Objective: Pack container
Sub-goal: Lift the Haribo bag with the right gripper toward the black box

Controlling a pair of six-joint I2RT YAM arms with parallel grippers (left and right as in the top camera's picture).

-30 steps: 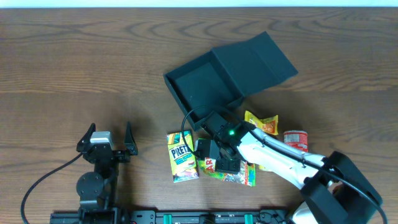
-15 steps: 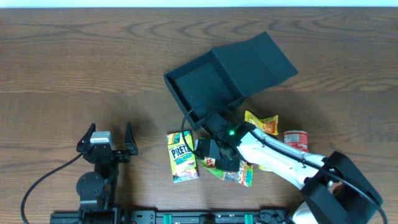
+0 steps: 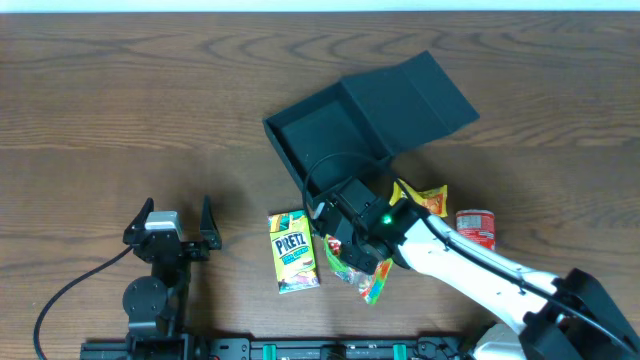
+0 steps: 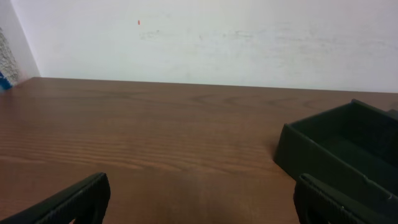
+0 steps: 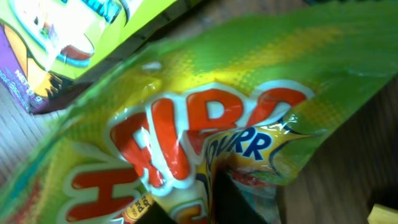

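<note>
Roughly mid-counter, a little toward the right edge, the container (image 3: 325,145) sits open and empty, turned at an angle to the counter's edges. One corner of it points at the near edge. Its lid (image 3: 412,95) is thrown back from the hinge side and slopes away toward the far right corner, so box and lid together make a long axis running from near-left to far-right.

Just beside that near corner, the right gripper (image 3: 352,258) is clamped on a green gummy packet (image 3: 368,280). The right wrist view is filled by the crinkled packet (image 5: 186,124) with its red lettering, and a dark finger (image 5: 233,199) is pressed against it.

A Pretz box (image 3: 293,250) lies flat just left of the packet. A yellow-orange packet (image 3: 425,198) and a red can (image 3: 477,225) lie to its right.

The left gripper (image 3: 178,228) rests near the near edge, left of centre, jaws spread and holding nothing. Its wrist view looks across bare wood to the container (image 4: 336,149).
</note>
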